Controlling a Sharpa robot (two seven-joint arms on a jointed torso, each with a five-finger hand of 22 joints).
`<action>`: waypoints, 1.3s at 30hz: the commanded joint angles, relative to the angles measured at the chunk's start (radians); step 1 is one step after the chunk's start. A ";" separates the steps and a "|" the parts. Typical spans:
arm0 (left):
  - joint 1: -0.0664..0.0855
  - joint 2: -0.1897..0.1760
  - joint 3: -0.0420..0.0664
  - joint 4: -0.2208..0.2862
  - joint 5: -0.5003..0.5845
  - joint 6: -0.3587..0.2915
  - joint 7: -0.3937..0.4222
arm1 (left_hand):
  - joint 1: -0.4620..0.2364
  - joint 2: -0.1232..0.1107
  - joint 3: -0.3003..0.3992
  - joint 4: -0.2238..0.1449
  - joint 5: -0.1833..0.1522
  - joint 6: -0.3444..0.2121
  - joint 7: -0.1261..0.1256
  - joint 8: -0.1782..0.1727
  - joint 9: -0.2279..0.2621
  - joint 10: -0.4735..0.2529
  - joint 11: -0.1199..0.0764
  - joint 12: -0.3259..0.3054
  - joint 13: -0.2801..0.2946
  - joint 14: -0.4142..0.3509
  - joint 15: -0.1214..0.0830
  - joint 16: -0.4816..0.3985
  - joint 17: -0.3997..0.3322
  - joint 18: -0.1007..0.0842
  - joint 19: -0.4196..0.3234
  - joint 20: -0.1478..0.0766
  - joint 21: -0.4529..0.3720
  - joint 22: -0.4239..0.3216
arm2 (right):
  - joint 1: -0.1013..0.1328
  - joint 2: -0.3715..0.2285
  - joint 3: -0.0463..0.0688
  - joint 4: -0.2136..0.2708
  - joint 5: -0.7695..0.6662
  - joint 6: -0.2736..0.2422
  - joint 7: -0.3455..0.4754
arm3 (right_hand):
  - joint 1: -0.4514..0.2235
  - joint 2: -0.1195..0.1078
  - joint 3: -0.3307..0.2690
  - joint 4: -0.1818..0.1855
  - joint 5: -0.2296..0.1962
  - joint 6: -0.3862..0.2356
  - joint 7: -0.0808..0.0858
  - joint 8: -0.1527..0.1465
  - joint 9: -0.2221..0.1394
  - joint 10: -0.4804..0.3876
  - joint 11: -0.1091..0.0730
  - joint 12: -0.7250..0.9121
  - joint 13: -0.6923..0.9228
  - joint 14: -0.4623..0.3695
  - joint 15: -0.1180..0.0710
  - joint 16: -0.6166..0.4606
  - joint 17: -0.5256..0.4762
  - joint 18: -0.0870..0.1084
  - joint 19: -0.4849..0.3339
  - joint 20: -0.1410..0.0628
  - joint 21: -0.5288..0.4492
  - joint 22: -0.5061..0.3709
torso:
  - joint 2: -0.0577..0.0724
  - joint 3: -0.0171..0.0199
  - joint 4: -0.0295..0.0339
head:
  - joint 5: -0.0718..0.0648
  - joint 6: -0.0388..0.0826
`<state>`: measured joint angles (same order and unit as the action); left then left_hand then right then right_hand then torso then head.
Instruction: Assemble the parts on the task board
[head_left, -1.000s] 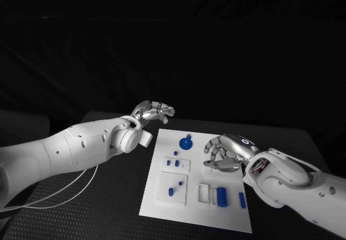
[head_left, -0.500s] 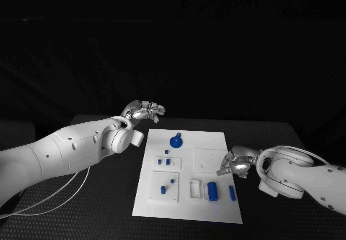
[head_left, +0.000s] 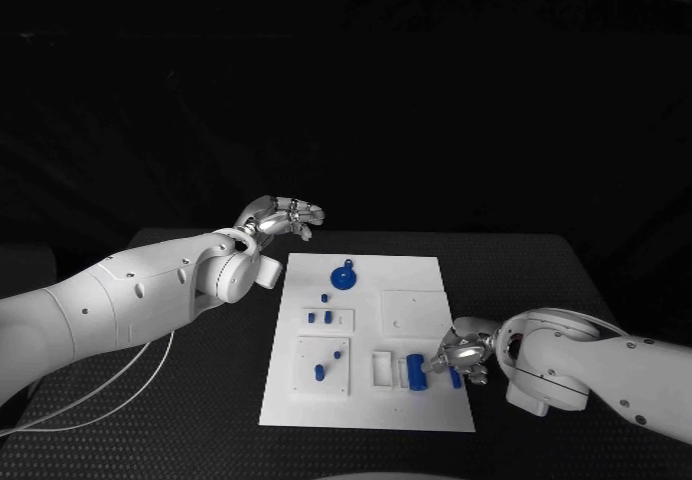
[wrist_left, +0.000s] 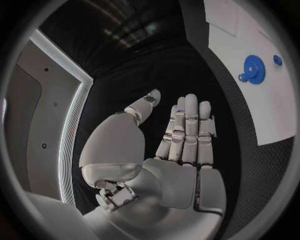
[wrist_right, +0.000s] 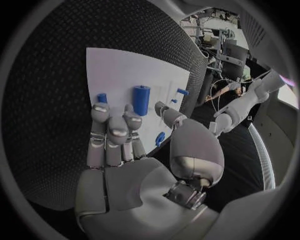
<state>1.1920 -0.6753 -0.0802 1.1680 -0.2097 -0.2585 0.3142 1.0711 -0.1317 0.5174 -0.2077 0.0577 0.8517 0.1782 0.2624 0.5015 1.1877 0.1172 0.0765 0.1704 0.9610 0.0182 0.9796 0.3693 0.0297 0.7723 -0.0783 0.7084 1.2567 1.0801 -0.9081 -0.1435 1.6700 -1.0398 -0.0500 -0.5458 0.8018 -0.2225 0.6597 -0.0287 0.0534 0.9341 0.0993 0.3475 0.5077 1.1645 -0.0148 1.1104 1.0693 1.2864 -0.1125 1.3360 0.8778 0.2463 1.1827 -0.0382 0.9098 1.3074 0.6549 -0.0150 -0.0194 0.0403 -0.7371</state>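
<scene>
The white task board (head_left: 368, 405) lies in the middle of the table, also seen from the wrists (wrist_left: 244, 30) (wrist_right: 125, 67). A blue gear (head_left: 343, 275) (wrist_left: 253, 69) stands near its far edge, with small blue pegs (head_left: 330, 316) below it. At the near right lie a blue cylinder (head_left: 415, 371) (wrist_right: 141, 99) and a short blue bar (wrist_right: 102, 98). My right hand (head_left: 462, 352) (wrist_right: 134, 165) hangs low over the board's right edge, fingers partly curled, fingertips close to the blue bar, nothing held. My left hand (head_left: 281, 217) (wrist_left: 169, 155) hovers beyond the far left corner, fingers straight and empty.
Two more blue pegs (head_left: 320, 372) stand in a square sub-plate at the board's near left. A white cable (head_left: 101, 400) runs over the black table on the left. Black tabletop (head_left: 577, 270) surrounds the board on all sides.
The camera view has shifted. My right hand has moved from the board's middle right toward its near right end. The left hand stays by the far left corner.
</scene>
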 joint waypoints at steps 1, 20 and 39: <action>0.000 0.000 0.001 0.005 0.007 0.015 0.006 | -0.010 0.002 0.000 0.006 0.004 -0.010 0.001 0.004 -0.002 -0.003 0.004 -0.004 -0.001 0.004 0.001 -0.006 0.002 0.016 0.008 -0.001 -0.005 0.002 | -0.006 0.015 0.000 -0.008 0.004 -0.044 -0.027 | -0.017 -0.013 0.019 0.012 -0.003 0.011 0.002 0.002 0.002 -0.021 0.004 0.008 0.004 -0.004 -0.007 0.003 0.004 0.016 0.012 -0.023 0.007 0.021 | 0.000 -0.0017 0.0009 | -0.004 -0.002; 0.000 -0.001 0.001 0.020 0.008 0.018 0.005 | -0.013 0.004 -0.001 0.008 0.004 -0.012 0.001 0.004 -0.003 -0.004 0.005 -0.004 -0.001 0.003 0.001 -0.007 0.003 0.016 0.008 -0.001 -0.006 0.002 | -0.052 0.095 -0.005 -0.082 -0.016 -0.064 -0.037 | -0.039 -0.024 0.045 0.027 -0.004 0.007 0.004 -0.003 0.007 -0.022 0.005 0.011 0.010 -0.003 -0.006 0.000 0.012 0.016 0.010 -0.025 0.017 0.021 | 0.000 -0.0029 0.0017 | -0.007 -0.016; 0.000 0.000 0.001 0.024 0.008 0.019 0.004 | -0.015 0.005 -0.002 0.009 0.004 -0.013 0.002 0.004 -0.003 -0.005 0.005 -0.004 -0.002 0.003 0.002 -0.008 0.004 0.016 0.008 -0.001 -0.007 0.003 | -0.058 0.112 -0.022 -0.079 -0.020 -0.049 -0.045 | 0.003 0.022 0.074 -0.068 -0.004 0.043 -0.007 0.010 0.024 -0.022 -0.005 0.011 0.014 0.000 -0.014 -0.007 0.023 0.016 -0.002 -0.023 0.033 0.020 | -0.001 -0.0033 -0.0007 | -0.007 -0.024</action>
<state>1.1914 -0.6768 -0.0801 1.1892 -0.2074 -0.2524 0.3130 1.0670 -0.1276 0.5148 -0.2051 0.0577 0.8446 0.1782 0.2624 0.4995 1.1839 0.1182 0.0764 0.1698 0.9610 0.0182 0.9758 0.3719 0.0370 0.7722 -0.0781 0.7046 1.2584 1.0326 -0.7976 -0.1572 1.5902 -1.0541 -0.1255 -0.5755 0.7893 -0.2087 0.7315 -0.0901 0.0532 0.9768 0.0867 0.3541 0.5308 1.1378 -0.0162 1.1193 1.0818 1.2881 -0.1181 1.3339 0.9003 0.2302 1.1810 -0.0580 0.9406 1.3074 0.6540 -0.0182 -0.0197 0.0334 -0.7601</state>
